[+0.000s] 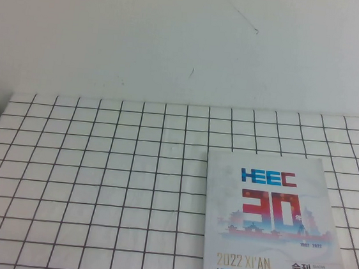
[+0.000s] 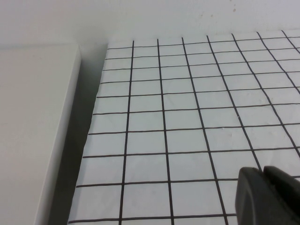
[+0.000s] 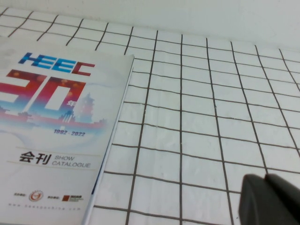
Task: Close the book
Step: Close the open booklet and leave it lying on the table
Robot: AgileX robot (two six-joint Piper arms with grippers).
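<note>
Book (image 1: 269,227) closed nr right gripper (image 3: 266,179), left gripper (image 2: 263,172) well apart; both jaws together.

A book (image 1: 266,227) lies flat, front cover up, on the robot's right side of a table (image 1: 97,184). Its near edge runs out of the high view. A wall (image 1: 177,38) stands behind the table. The right gripper (image 3: 268,194) hangs over bare table. The book lies ahead of its jaws and off to one side, apart from them. The left gripper (image 2: 265,190) hangs near the table's left edge, well apart from the book. Ahead of its jaws, past that edge, a flat slab (image 2: 33,131) lies beside the table.
</note>
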